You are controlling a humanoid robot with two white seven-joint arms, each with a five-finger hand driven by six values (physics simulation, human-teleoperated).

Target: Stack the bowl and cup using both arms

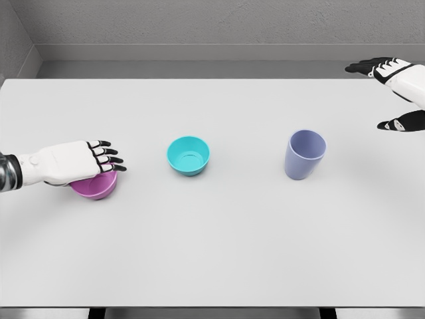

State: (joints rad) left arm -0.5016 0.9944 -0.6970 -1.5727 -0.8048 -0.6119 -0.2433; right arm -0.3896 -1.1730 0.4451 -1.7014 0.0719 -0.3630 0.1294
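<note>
A teal bowl [188,155] stood upright; right of it, a lavender cup [305,154]; left, a purple bowl [96,186], seemingly upright.

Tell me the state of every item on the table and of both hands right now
Purple bowl: upright, under the left hand.
Teal bowl: upright, empty, untouched.
Blue cup: upright, empty, untouched.
Left hand: lying over the purple bowl, fingers extended.
Right hand: open, raised at the table's right edge, holding nothing.
</note>
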